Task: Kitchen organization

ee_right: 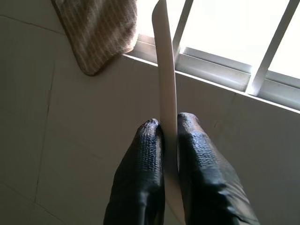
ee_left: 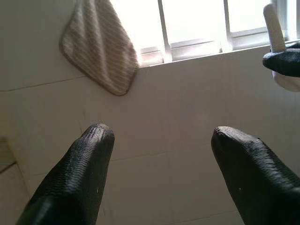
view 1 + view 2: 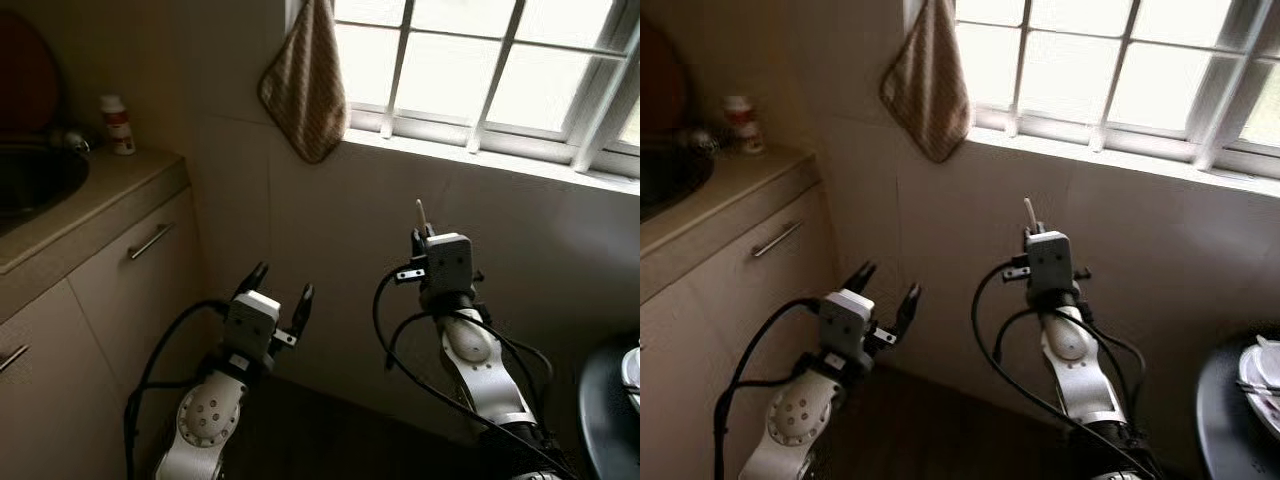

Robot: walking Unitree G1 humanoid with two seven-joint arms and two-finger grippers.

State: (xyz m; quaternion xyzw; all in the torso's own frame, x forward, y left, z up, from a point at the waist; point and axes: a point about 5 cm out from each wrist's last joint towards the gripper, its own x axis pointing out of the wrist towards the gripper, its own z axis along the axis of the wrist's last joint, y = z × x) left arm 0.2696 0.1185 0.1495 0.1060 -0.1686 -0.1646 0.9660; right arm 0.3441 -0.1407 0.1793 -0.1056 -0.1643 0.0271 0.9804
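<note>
A pale tiled wall (image 3: 330, 250) fills the middle of the head views, with a barred window (image 3: 480, 70) across the top from 12 to 2 o'clock, bright with daylight. At 9 to 10 o'clock runs the desk (image 3: 100, 200), a beige top over cabinet doors with metal bar handles (image 3: 150, 240); a dark round sink (image 3: 35, 175) is sunk into it at the far 9 o'clock edge. A brown striped cloth (image 3: 305, 90) hangs against the wall at 11 o'clock, just beside the window's corner. At 4 o'clock the rim of a dark round table (image 3: 1225, 400) shows, with white dishes (image 3: 1265, 385) on it. A small white bottle with a red label (image 3: 118, 125) stands on the desk at 10 o'clock, near the sink. The left gripper (image 3: 278, 295) is raised at 7 o'clock, facing the wall, its two black fingers (image 2: 79, 168) spread well apart with nothing between them. The right gripper (image 3: 420, 232) is held up at 3 o'clock, pointing upward below the window sill, its fingers (image 1: 140, 187) pressed together on a thin white flat stick (image 1: 166, 93), which stands upright out of the fingertips toward the window; what kind of utensil it is cannot be told.
</note>
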